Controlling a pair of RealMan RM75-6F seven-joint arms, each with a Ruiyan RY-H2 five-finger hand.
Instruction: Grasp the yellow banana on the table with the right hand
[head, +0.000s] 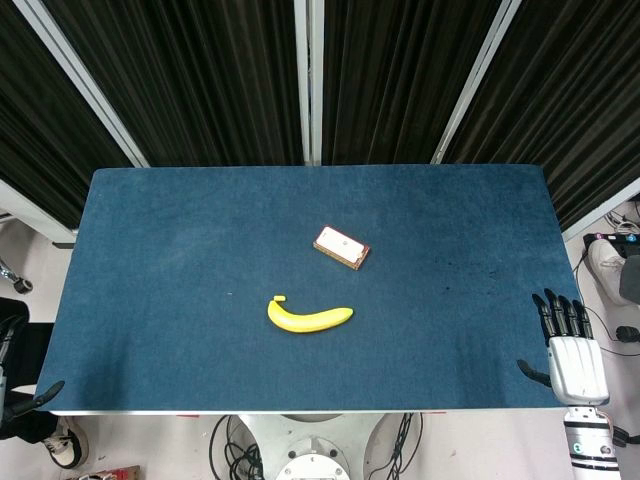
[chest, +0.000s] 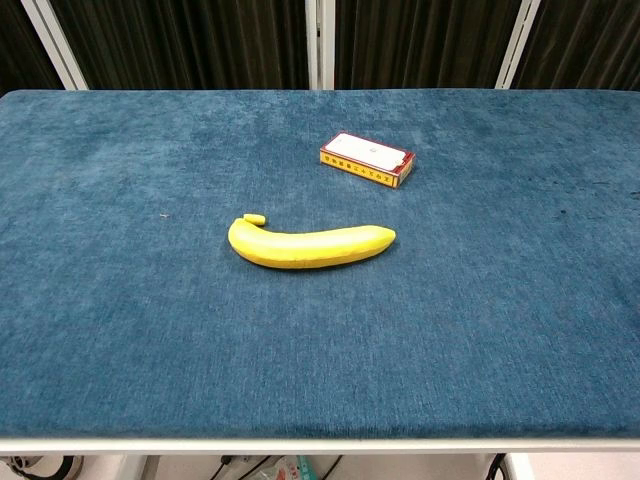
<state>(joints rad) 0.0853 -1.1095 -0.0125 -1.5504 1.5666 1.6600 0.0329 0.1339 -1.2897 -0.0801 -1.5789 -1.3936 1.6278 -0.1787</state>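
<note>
At the surface's (head: 150, 250) near-left corner only the left hand's (head: 40, 395) fingertips show, grip unreadable; mid-surface the banana (head: 308, 318) lies crosswise, stem leftward, well left of the nearer, open-fingered, empty right hand (head: 572, 350).

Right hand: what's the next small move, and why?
Probably sweep the right hand inward, toward the banana. The hand sits at the table's right edge, fingers apart and holding nothing, while the banana lies mid-table, apart from the small box behind it.
</note>
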